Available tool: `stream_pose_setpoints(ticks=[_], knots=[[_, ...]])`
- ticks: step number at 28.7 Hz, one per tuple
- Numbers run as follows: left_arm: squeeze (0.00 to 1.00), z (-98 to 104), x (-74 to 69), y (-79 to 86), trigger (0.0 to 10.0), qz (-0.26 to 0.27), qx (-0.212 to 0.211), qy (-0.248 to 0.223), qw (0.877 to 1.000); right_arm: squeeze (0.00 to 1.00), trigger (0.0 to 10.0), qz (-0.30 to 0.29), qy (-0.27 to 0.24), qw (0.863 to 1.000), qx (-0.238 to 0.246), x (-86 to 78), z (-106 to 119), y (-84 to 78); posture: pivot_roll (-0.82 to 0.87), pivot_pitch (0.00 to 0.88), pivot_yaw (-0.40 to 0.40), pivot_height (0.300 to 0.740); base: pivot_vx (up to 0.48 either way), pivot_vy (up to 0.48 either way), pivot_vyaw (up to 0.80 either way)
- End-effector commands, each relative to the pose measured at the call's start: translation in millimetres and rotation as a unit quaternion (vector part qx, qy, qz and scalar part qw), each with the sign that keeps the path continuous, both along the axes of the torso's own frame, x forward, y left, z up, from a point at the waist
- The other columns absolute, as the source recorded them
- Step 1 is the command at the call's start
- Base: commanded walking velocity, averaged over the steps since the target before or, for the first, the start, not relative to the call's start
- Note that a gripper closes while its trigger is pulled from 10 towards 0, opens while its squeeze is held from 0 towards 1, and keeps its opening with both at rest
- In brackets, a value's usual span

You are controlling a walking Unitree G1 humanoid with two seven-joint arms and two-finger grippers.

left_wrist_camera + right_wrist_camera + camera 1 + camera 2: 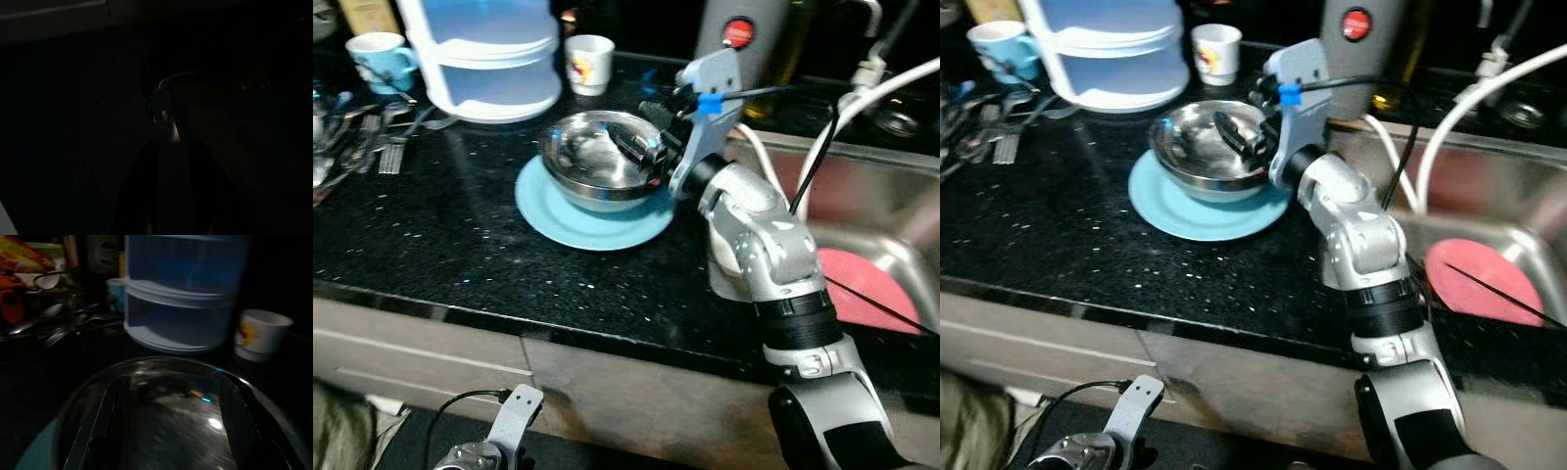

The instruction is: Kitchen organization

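**Steel bowl on a blue plate, right gripper reaching over it**

Black granite made up the countertop, and the things on it ran leftward from the sink. At the far left, loose forks and spoons lay spread beside a light blue mug, probably left to dry. Next stood a pale blue tiered container, with a small white printed cup just beside it at the back edge.

Nearer the middle, the stainless steel bowl sat on the light blue plate, stacked so that the plate caught the bowl's foot and both could be dealt with together. The right gripper reached over the bowl's rim from the sink side, its fingers spread apart and held about level over the hollow; the right wrist view showed them on either side of the bare inside, closing on nothing. I judged it was lining up for a hold on the rim or wall, so the bowl could be lifted off the plate.

To the right lay the steel sink with a pink plate in its basin, a likely place for dishes awaiting washing.

The left gripper hung idle below the counter edge; whether its fingers were open or closed could not be told.
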State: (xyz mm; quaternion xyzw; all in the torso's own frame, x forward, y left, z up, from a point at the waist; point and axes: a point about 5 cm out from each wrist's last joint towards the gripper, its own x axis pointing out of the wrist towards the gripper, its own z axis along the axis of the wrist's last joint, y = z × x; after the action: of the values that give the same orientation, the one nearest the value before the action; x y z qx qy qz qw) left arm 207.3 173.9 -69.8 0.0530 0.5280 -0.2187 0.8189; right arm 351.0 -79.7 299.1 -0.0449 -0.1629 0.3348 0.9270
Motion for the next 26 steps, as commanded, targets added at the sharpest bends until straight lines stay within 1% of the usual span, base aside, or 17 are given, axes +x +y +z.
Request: stream_pose_setpoints(ticks=[1, 4, 5, 8, 9, 10, 11, 12, 15, 16, 17, 18, 19, 23, 26], knots=[[0.0, -3.5, -6.6, 1.6, 10.0, 0.002, 0.003, 0.01, 1.0, 0.0, 10.0, 0.014, -0.013, 1.0, -0.001, -3.1, 4.1, -1.3, 0.04, 0.125, -0.058, 0.74, 0.0, 0.0, 0.0], [0.0, -3.7, -6.8, 1.7, 10.0, 0.001, 0.003, 0.011, 1.0, 0.0, 10.0, 0.024, -0.013, 1.0, 0.005, -3.8, 7.5, -4.6, 0.04, 0.127, -0.058, 0.74, 0.0, 0.0, 0.0], [0.0, -3.7, -6.9, 1.7, 10.0, 0.001, 0.003, 0.011, 1.0, 0.0, 10.0, 0.036, -0.017, 0.999, 0.013, -5.4, 10.9, -6.8, 0.04, 0.126, -0.059, 0.74, 0.0, 0.0, 0.0], [0.0, -3.7, -7.0, 1.7, 10.0, 0.001, 0.003, 0.011, 1.0, 0.0, 10.0, 0.084, -0.027, 0.996, 0.031, -12.8, 19.3, -11.0, 0.04, 0.127, -0.058, 0.74, 0.0, 0.0, 0.0], [0.0, -3.7, -7.0, 1.8, 10.0, 0.001, 0.003, 0.011, 1.0, 0.0, 10.0, 0.116, -0.029, 0.992, 0.028, -18.2, 20.9, -11.5, 0.04, 0.127, -0.058, 0.74, 0.0, 0.0, 0.0], [0.0, -3.8, -7.1, 1.9, 10.0, 0.001, 0.003, 0.012, 1.0, 0.0, 10.0, 0.153, -0.031, 0.988, 0.014, -25.5, 20.9, -11.4, 0.04, 0.127, -0.056, 0.74, 0.0, 0.0, 0.0], [0.0, -3.8, -7.2, 2.0, 10.0, 0.0, 0.004, 0.012, 1.0, 0.0, 10.0, 0.207, -0.034, 0.978, -0.016, -37.0, 18.6, -10.9, 0.04, 0.128, -0.056, 0.74, 0.0, 0.0, 0.0], [0.0, -3.8, -7.2, 2.1, 10.0, 0.0, 0.004, 0.012, 1.0, 0.0, 10.0, 0.222, -0.032, 0.974, -0.031, -40.2, 16.7, -10.7, 0.04, 0.128, -0.056, 0.74, 0.0, 0.0, 0.0], [0.0, -3.7, -7.1, 2.6, 10.0, 0.0, 0.004, 0.012, 1.0, 0.0, 10.0, 0.255, -0.02, 0.962, -0.098, -48.1, 6.9, -10.1, 0.04, 0.128, -0.056, 0.74, 0.0, 0.0, 0.0], [0.0, -3.7, -7.1, 2.7, 10.0, 0.0, 0.004, 0.012, 1.0, 0.0, 10.0, 0.255, -0.018, 0.959, -0.126, -49.3, 3.3, -9.8, 0.04, 0.127, -0.055, 0.74, 0.0, 0.0, 0.0], [0.0, -3.7, -7.1, 2.8, 10.0, 0.0, 0.005, 0.012, 1.0, 0.0, 10.0, 0.254, -0.017, 0.956, -0.143, -49.8, 1.1, -9.6, 0.04, 0.127, -0.055, 0.74, 0.0, 0.0, 0.0], [0.0, -3.6, -7.1, 2.9, 10.0, 0.0, 0.005, 0.012, 1.0, 0.0, 10.0, 0.247, -0.018, 0.956, -0.157, -49.1, -0.3, -9.0, 0.04, 0.127, -0.054, 0.74, 0.0, 0.0, 0.0], [0.0, -3.6, -7.0, 3.2, 10.0, -0.001, 0.006, 0.011, 1.0, 0.0, 10.0, 0.228, -0.019, 0.959, -0.165, -45.8, -0.3, -8.2, 0.04, 0.126, -0.053, 0.74, 0.0, 0.0, 0.0], [0.0, -3.5, -6.8, 3.2, 10.0, -0.003, 0.007, 0.011, 1.0, 0.0, 10.0, 0.17, -0.007, 0.97, -0.173, -33.9, 1.1, -12.0, 0.04, 0.126, -0.051, 0.74, 0.0, 0.0, 0.0], [0.0, -3.4, -6.7, 3.1, 10.0, -0.003, 0.007, 0.011, 1.0, 0.0, 10.0, 0.155, -0.002, 0.97, -0.186, -31.6, 1.8, -15.0, 0.04, 0.127, -0.052, 0.74, 0.0, 0.0, 0.0]])
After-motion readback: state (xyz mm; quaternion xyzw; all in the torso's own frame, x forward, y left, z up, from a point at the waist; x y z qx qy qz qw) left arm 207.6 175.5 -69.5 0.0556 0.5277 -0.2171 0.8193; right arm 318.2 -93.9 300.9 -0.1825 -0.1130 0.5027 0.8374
